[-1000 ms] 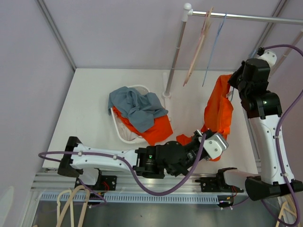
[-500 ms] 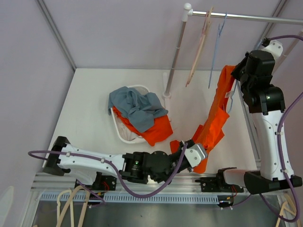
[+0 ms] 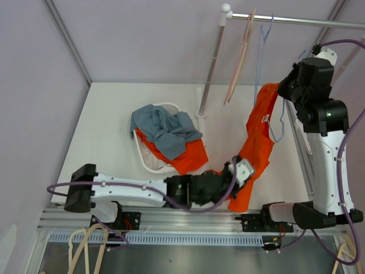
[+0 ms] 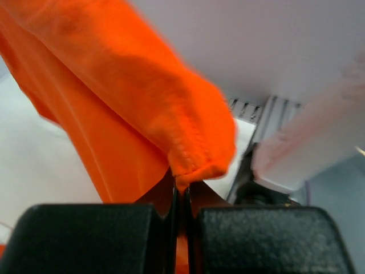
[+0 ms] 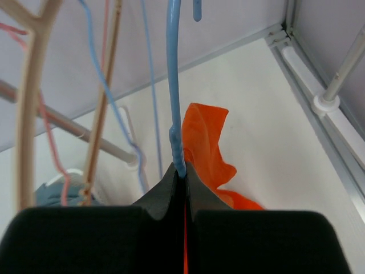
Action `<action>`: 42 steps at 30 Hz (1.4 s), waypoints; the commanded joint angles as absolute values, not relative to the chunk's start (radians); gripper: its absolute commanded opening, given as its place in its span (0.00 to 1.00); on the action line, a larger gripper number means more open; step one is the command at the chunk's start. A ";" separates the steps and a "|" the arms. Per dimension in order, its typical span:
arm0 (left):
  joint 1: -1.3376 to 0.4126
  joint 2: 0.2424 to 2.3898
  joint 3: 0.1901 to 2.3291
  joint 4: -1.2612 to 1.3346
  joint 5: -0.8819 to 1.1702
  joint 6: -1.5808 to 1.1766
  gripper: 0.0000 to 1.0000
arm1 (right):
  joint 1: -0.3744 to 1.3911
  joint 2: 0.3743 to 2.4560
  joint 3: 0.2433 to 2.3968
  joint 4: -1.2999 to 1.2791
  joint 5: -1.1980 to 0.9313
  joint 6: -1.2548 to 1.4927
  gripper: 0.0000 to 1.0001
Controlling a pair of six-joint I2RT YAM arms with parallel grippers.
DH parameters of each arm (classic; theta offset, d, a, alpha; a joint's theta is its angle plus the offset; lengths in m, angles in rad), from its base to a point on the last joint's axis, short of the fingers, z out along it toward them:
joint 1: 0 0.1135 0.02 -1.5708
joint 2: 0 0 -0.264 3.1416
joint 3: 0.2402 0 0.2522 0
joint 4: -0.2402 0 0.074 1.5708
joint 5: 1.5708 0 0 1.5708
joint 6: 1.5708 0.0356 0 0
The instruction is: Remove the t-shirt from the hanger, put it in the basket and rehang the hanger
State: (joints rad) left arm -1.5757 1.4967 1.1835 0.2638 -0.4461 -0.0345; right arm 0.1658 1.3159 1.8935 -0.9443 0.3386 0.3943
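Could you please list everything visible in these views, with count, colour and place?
t-shirt: 1, orange, stretched between both grippers
held hanger: 1, blue, at the t-shirt's top
rail: 1, grey metal, back right
rail hangers: at least 2, pinkish and blue, on the rail
basket: 1, white, mid-table
grey-blue garment: 1, atop basket
orange garment: 1, spilling over the basket's near side
table: 1, white
spare hangers: beige, near left corner
left gripper: black, shut on t-shirt
right gripper: black, shut on held hanger

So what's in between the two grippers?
The orange t-shirt, stretched in a long strip from the left gripper low down up to the right gripper, which pinches the blue hanger. The top view shows it best.
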 commanded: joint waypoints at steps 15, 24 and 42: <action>-1.270 1.806 1.596 -0.081 -0.155 -0.267 0.01 | 0.158 1.143 2.029 -0.985 0.219 0.290 0.00; -1.333 1.755 1.442 -0.052 -0.190 -0.269 0.01 | 0.158 1.198 1.976 -0.720 0.175 0.137 0.00; -1.209 1.171 1.419 -0.276 -0.284 -0.146 0.01 | 0.156 1.397 2.083 -0.605 0.359 -0.017 0.00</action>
State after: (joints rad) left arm -1.2903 1.2152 1.3361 -0.2276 -0.2893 -0.1787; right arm 0.1596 1.4002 2.0575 -0.6933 0.3058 0.0307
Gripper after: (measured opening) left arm 0.023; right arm 0.024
